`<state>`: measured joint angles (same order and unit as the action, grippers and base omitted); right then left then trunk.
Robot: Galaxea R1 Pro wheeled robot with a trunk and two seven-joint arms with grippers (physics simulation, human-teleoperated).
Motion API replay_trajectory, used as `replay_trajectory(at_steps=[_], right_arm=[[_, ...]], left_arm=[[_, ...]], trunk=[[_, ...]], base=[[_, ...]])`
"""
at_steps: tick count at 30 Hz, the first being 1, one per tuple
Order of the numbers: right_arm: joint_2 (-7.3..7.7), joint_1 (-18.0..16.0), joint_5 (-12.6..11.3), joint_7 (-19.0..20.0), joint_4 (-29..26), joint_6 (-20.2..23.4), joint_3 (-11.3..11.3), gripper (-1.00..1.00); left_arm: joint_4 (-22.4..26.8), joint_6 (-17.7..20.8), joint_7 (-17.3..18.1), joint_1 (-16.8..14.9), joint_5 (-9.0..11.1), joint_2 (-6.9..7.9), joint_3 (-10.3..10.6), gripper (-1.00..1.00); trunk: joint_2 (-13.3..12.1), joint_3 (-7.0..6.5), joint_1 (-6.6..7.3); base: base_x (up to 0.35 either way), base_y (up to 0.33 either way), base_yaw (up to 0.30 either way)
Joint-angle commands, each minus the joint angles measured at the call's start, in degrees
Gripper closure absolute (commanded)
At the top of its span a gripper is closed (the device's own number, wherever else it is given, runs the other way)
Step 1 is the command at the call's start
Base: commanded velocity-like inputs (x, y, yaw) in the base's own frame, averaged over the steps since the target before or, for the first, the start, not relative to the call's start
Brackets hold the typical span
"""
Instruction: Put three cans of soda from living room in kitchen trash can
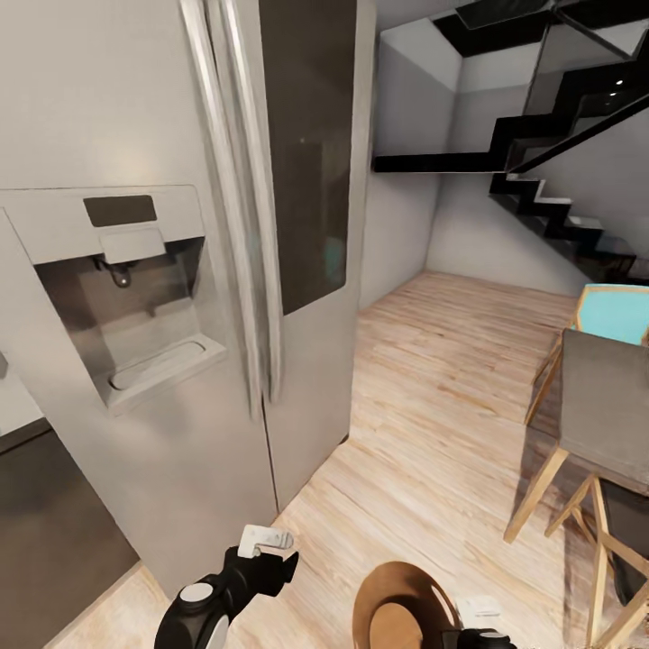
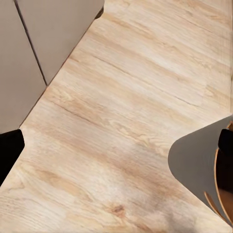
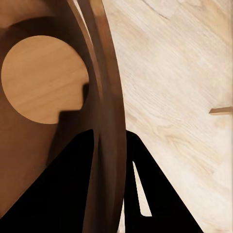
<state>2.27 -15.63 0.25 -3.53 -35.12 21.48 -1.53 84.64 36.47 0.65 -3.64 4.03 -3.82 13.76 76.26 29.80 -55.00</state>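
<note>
1. since the right gripper (image 3: 114,194) straddles the rim of the tash can (image 1: 397,608), fingers pinching its wall, the bin looks carried.
2. left gripper (image 1: 270,541) hangs beside the bin; finger spread unclear.
3. fridge (image 1: 180,315) stands behind the bin; its inside looks bare.

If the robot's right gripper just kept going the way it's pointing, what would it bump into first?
Most likely the wood floor: in the right wrist view, the brown bin's rim is already between the dark fingers, with the round bottom showing inside. Depth is hard to judge, so it could slip just inside the rim or past it to the wood floor.
</note>
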Motion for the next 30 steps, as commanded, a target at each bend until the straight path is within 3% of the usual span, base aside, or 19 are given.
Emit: replay_trajectory(at_steps=[1,16,25,30], right_arm=[[0.0,0.0,-0.3,0.4,0.0,0.0,0.0,1.0],[0.2,0.0,-0.2,0.4,0.0,0.0,0.3,1.0],[0.16,0.0,-0.2,0.3,0.0,0.0,0.4,1.0],[0.1,0.0,-0.2,0.1,0.0,0.0,0.4,1.0]], left_arm=[[0.0,0.0,0.0,0.0,0.0,0.03,0.1,-1.0],[0.0,-0.1,-0.4,0.0,-0.2,0.12,0.4,-1.0],[-0.2,-0.2,-0.6,0.0,-0.3,-0.04,0.3,-1.0],[-6.6,-0.2,-0.8,-0.2,0.3,-0.29,0.1,-1.0]], trunk=[[0.0,0.0,0.0],[0.0,0.0,0.0],[0.0,0.0,0.0],[0.0,0.0,0.0]], base=[[0.0,0.0,-0.092],[0.0,0.0,-0.029],[0.0,0.0,-0.197],[0.0,0.0,-0.274]])
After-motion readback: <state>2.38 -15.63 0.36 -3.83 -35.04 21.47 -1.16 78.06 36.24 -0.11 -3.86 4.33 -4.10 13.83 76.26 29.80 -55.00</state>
